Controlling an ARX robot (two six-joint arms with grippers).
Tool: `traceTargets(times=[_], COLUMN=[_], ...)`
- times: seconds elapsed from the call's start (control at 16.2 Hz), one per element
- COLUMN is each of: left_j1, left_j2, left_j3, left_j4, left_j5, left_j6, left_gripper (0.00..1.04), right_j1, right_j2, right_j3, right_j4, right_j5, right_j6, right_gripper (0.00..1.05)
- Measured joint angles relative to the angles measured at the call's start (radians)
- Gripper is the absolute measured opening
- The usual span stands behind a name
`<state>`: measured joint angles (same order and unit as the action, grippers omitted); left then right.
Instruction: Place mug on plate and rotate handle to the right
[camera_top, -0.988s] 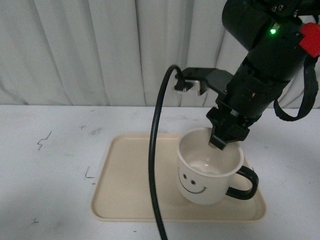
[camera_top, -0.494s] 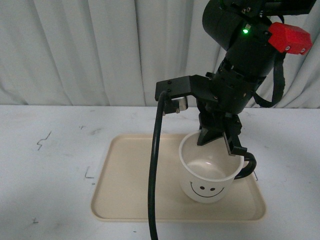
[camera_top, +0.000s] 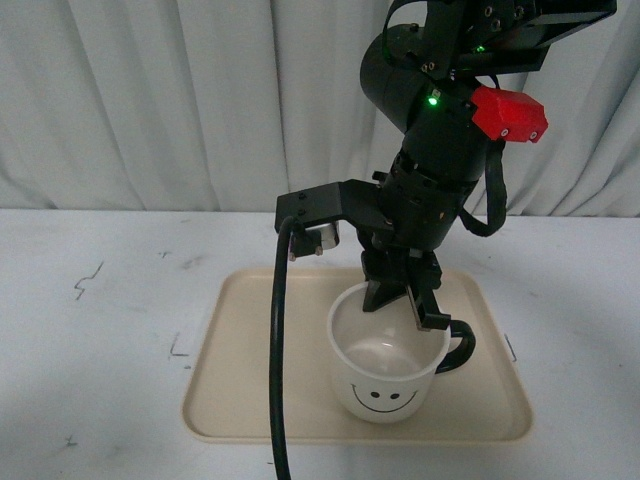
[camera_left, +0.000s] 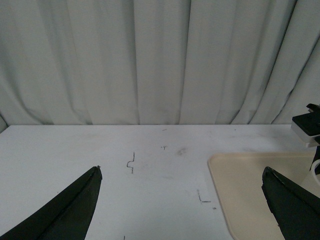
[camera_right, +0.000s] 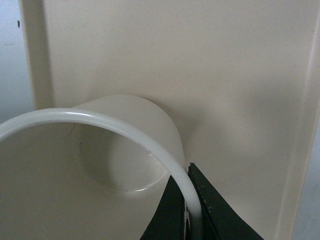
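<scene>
**White bench: mug on plate, right claw clamped on its rim**

Pale curtain hangs behind the bench. The plate lies flat on it, straight ahead of the robot. The mug stands upright on the plate, a little right of its middle and near the front rim. Its smiley faces the front camera. The handle sticks out to the right, angled slightly away.

The right claw comes down from above and grips the mug's rim close to the handle side. The right wrist view shows the white rim pinched between two dark fingers, one inside the mug and one outside. A black cable loops down from the arm in front of the plate's left part.

The left claw is spread wide and holds nothing. Its camera looks over bare bench, with one end of the plate at the edge of its view.
</scene>
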<state>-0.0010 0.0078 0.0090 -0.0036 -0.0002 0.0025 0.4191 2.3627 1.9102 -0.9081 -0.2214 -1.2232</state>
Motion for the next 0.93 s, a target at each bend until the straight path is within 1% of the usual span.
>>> traceTargets(times=[0.06,0.12,0.19,0.25,0.37,0.43,0.56,0.62,0.68,0.74,0.8,0.86,0.93], left_j1=[0.0,0.0,0.0,0.0,0.0,0.0,0.0,0.0,0.0,0.0,0.0,0.0,0.0], left_j2=[0.0,0.0,0.0,0.0,0.0,0.0,0.0,0.0,0.0,0.0,0.0,0.0,0.0], left_j3=[0.0,0.0,0.0,0.0,0.0,0.0,0.0,0.0,0.0,0.0,0.0,0.0,0.0], left_j4=[0.0,0.0,0.0,0.0,0.0,0.0,0.0,0.0,0.0,-0.001,0.0,0.0,0.0], left_j5=[0.0,0.0,0.0,0.0,0.0,0.0,0.0,0.0,0.001,-0.001,0.0,-0.001,0.0], left_j6=[0.0,0.0,0.0,0.0,0.0,0.0,0.0,0.0,0.0,0.0,0.0,0.0,0.0], left_gripper=[0.98,0.98,0.98,0.98,0.98,0.98,0.98,0.98,0.98,0.98,0.98,0.98,0.98], right_j1=[0.0,0.0,-0.001,-0.007,-0.019,-0.022,-0.027,-0.012,-0.007,-0.01,-0.03,-0.061,-0.102], right_j2=[0.008,0.011,0.013,0.01,-0.034,-0.08,-0.183,-0.277,-0.412,-0.487,-0.531,-0.565,-0.605], right_j3=[0.011,0.013,0.021,0.037,0.034,0.007,-0.006,-0.139,-0.396,-0.584,-0.725,-0.848,-0.985], right_j4=[-0.019,-0.026,-0.038,-0.064,-0.002,0.074,0.13,0.467,0.892,1.134,1.315,1.462,1.615], right_j5=[0.0,0.004,-0.037,-0.09,-0.201,-0.262,-0.333,-0.175,0.136,0.309,0.414,0.486,0.522], right_j6=[0.0,0.0,0.006,0.031,0.093,0.136,0.198,0.31,0.535,0.701,0.824,0.93,1.034], right_gripper=[0.03,0.09,0.36,0.47,0.64,0.71,0.88,0.85,0.72,0.63,0.56,0.48,0.39])
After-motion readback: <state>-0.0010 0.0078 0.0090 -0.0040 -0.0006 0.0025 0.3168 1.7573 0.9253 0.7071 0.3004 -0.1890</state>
